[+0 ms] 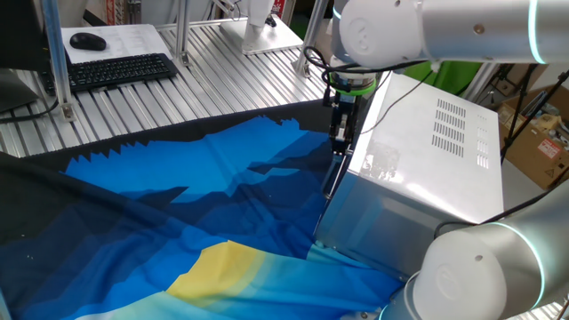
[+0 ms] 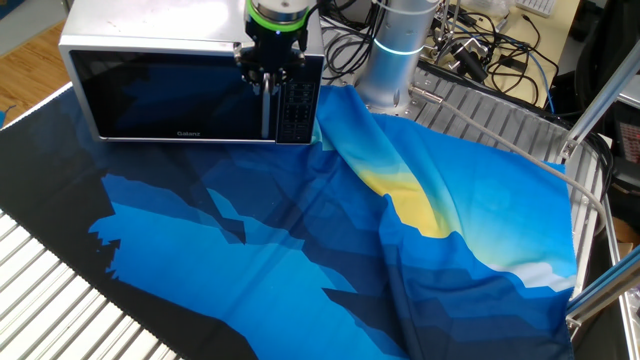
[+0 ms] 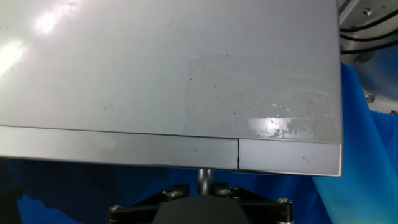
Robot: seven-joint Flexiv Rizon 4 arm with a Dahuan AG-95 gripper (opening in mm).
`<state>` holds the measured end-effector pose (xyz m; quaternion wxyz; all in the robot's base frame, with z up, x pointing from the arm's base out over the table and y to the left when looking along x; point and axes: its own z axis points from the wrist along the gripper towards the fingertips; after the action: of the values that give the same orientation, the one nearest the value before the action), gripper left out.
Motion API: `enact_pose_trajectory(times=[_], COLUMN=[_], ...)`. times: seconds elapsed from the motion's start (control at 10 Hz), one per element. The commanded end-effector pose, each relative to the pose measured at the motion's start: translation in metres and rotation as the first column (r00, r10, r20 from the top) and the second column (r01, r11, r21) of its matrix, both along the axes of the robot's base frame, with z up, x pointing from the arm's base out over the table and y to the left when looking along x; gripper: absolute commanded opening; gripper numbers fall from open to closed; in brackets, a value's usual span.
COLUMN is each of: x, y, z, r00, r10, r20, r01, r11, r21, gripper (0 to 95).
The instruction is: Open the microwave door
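Observation:
The microwave (image 2: 150,25) stands at the back of the table, its silver top (image 1: 427,133) filling the hand view. The microwave door (image 2: 170,100), dark glass in a silver frame, lies flush with the casing. Its slim vertical handle (image 2: 266,118) runs beside the control panel (image 2: 297,110). My gripper (image 2: 267,85) comes down from above at the top of this handle, fingers on either side of the bar. In the hand view the silver bar (image 3: 204,177) sits between the black fingers of the gripper (image 3: 204,190), which is shut on it. From the other side the gripper (image 1: 340,142) hangs at the microwave's front edge.
A blue and yellow cloth (image 2: 330,230) covers the table in front of the microwave. The arm's base (image 2: 390,60) and loose cables (image 2: 480,50) lie to the right of the oven. A keyboard (image 1: 120,69) and mouse (image 1: 87,41) sit at the far side. An aluminium post (image 2: 600,100) rises on the right.

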<state>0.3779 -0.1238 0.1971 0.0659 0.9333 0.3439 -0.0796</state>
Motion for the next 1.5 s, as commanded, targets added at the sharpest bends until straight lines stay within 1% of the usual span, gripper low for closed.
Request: enact_pose_trajectory(times=[0.1,0.2,0.3,0.4,0.6,0.7,0.8,0.9,1.0,1.1,1.2,1.3,1.4,1.5], x=[0.0,0.0,0.0,0.0,-0.001,-0.001,-0.001,0.001,0.003,0.007,0.013,0.02,0.021,0.025], y=[-0.001,-0.001,0.0,0.0,0.0,0.0,0.001,0.001,0.002,0.004,0.008,0.01,0.011,0.012], z=[-0.003,-0.003,-0.003,-0.003,-0.005,-0.004,-0.004,-0.004,-0.003,-0.005,-0.006,-0.005,-0.004,-0.003], r00=[1.0,1.0,1.0,1.0,1.0,1.0,1.0,1.0,1.0,1.0,1.0,1.0,1.0,1.0], r10=[-0.001,0.002,0.003,0.0,-0.001,-0.001,0.0,0.001,-0.001,0.004,-0.002,-0.005,-0.004,-0.007], r20=[0.007,0.008,0.009,0.01,0.009,0.009,0.015,0.015,0.008,-0.001,-0.006,-0.019,-0.017,-0.008], r01=[0.001,-0.002,-0.003,0.0,0.002,0.001,0.001,-0.001,0.001,-0.004,0.002,0.005,0.003,0.007], r11=[1.0,1.0,1.0,1.0,1.0,1.0,1.0,1.0,1.0,1.0,1.0,1.0,1.0,1.0], r21=[-0.012,-0.014,-0.026,-0.021,-0.025,-0.017,-0.014,-0.015,-0.016,-0.016,-0.017,-0.018,-0.013,-0.017], gripper=[19.0,0.0,0.0,0.0,0.0,0.0,0.0,0.0,0.0,0.0,0.0,0.0,0.0,0.0])
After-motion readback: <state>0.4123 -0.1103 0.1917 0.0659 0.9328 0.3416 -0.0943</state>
